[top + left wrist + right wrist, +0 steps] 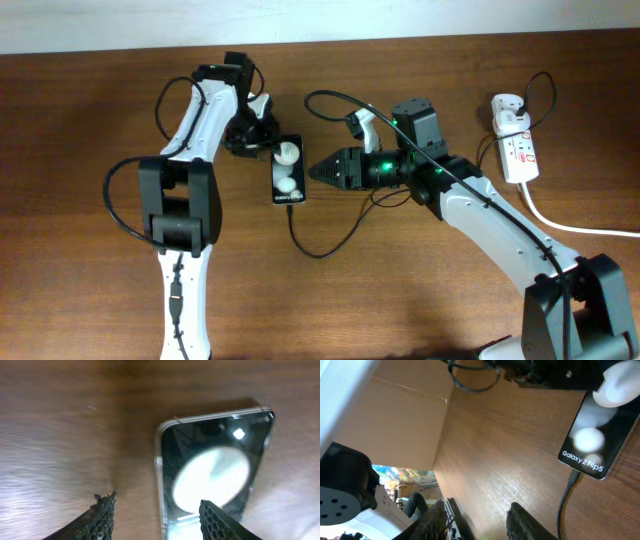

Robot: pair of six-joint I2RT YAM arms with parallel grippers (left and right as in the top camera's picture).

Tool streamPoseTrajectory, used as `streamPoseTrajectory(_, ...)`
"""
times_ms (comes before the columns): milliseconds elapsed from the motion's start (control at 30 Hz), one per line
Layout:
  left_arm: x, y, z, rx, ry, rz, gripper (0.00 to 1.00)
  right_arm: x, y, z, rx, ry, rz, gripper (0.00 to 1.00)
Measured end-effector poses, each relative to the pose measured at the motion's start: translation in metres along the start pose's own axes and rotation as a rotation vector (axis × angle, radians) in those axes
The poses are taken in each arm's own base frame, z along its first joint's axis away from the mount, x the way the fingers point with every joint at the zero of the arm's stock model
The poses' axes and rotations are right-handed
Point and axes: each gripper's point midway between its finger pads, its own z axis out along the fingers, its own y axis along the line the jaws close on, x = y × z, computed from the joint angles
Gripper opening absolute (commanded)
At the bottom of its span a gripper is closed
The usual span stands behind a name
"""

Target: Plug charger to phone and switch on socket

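The black phone (285,171) lies flat on the table with two white circles on its screen. It also shows in the left wrist view (212,470) and in the right wrist view (592,435), where white text reads Galaxy Z Flip5. The thin black charger cable (330,245) has its plug tip (574,477) in the phone's near end. My left gripper (155,510) is open at the phone's far end, one finger over its edge. My right gripper (318,172) is open and empty just right of the phone. The white socket (519,150) lies far right.
The socket's thick white cord (575,228) runs off to the right edge. Thicker black robot cables loop around both arms. A pale wall edges the table at the back.
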Motion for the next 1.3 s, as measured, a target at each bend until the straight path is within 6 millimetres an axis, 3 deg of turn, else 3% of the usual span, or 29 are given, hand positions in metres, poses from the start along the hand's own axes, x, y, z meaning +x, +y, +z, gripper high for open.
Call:
streamPoseTrajectory(100, -0.009, 0.015, -0.016, -0.111, -0.039, 0.002, 0.56, 0.011, -0.018, -0.001, 0.082, 0.023, 0.034, 0.4)
streamPoseTrajectory(167, -0.01, 0.015, -0.032, -0.133, -0.037, 0.001, 0.57, 0.016, -0.028, -0.002, 0.131, 0.032, 0.04, 0.4)
streamPoseTrajectory(200, -0.016, 0.01, -0.051, -0.138, -0.069, 0.007, 0.58, 0.018, -0.033, -0.003, 0.157, 0.036, 0.045, 0.41)
streamPoseTrajectory(233, -0.029, 0.001, -0.088, -0.132, -0.153, 0.021, 0.59, 0.02, -0.039, -0.004, 0.189, 0.037, 0.041, 0.41)
streamPoseTrajectory(267, -0.027, -0.006, -0.117, -0.131, -0.19, 0.028, 0.66, 0.025, -0.05, -0.01, 0.254, 0.043, 0.059, 0.41)
streamPoseTrajectory(300, -0.026, -0.017, -0.157, -0.123, -0.271, 0.042, 0.8, 0.023, -0.057, -0.018, 0.303, 0.026, 0.063, 0.41)
streamPoseTrajectory(333, -0.029, -0.025, -0.189, -0.111, -0.364, 0.057, 0.81, 0.021, -0.06, -0.027, 0.332, 0.009, 0.057, 0.41)
streamPoseTrajectory(367, -0.031, -0.035, -0.22, -0.096, -0.466, 0.079, 0.9, 0.014, -0.064, -0.054, 0.39, -0.042, 0.057, 0.41)
streamPoseTrajectory(400, -0.023, -0.047, -0.266, -0.077, -0.59, 0.106, 0.94, 0.0, -0.06, -0.078, 0.421, -0.119, 0.027, 0.41)
streamPoseTrajectory(433, -0.017, -0.053, -0.288, -0.07, -0.644, 0.119, 0.95, 0.001, -0.061, -0.091, 0.446, -0.132, 0.035, 0.41)
streamPoseTrajectory(467, -0.011, -0.057, -0.307, -0.065, -0.692, 0.126, 0.98, -0.005, -0.067, -0.133, 0.508, -0.214, 0.058, 0.38)
streamPoseTrajectory(500, -0.003, -0.061, -0.322, -0.06, -0.724, 0.132, 0.99, -0.009, -0.07, -0.154, 0.536, -0.264, 0.072, 0.32)
streamPoseTrajectory(567, 0.014, -0.065, -0.343, -0.056, -0.759, 0.14, 0.99, -0.013, -0.083, -0.217, 0.615, -0.409, 0.143, 0.14)
streamPoseTrajectory(600, 0.018, -0.066, -0.349, -0.055, -0.767, 0.141, 0.99, -0.013, -0.089, -0.241, 0.646, -0.464, 0.174, 0.04)
streamPoseTrajectory(667, 0.029, -0.068, -0.36, -0.053, -0.788, 0.146, 0.99, -0.008, -0.107, -0.292, 0.72, -0.566, 0.276, 0.04)
streamPoseTrajectory(767, 0.029, -0.068, -0.36, -0.053, -0.787, 0.145, 0.99, -0.025, -0.106, -0.368, 0.845, -0.703, 0.332, 0.04)
streamPoseTrajectory(833, 0.029, -0.068, -0.36, -0.053, -0.787, 0.145, 0.99, -0.031, -0.127, -0.392, 0.878, -0.702, 0.403, 0.04)
streamPoseTrajectory(900, 0.029, -0.068, -0.36, -0.053, -0.787, 0.145, 0.99, -0.031, -0.157, -0.393, 0.881, -0.662, 0.464, 0.04)
streamPoseTrajectory(967, 0.029, -0.068, -0.36, -0.053, -0.787, 0.145, 0.99, -0.033, -0.173, -0.392, 0.891, -0.637, 0.452, 0.04)
streamPoseTrajectory(1067, 0.029, -0.068, -0.36, -0.053, -0.787, 0.145, 0.99, -0.046, -0.202, -0.404, 0.93, -0.65, 0.401, 0.04)
streamPoseTrajectory(1233, 0.029, -0.068, -0.36, -0.053, -0.788, 0.146, 0.99, -0.063, -0.26, -0.406, 0.94, -0.665, 0.383, 0.04)
streamPoseTrajectory(1300, 0.029, -0.068, -0.36, -0.053, -0.787, 0.145, 0.99, -0.072, -0.268, -0.41, 0.941, -0.7, 0.367, 0.04)
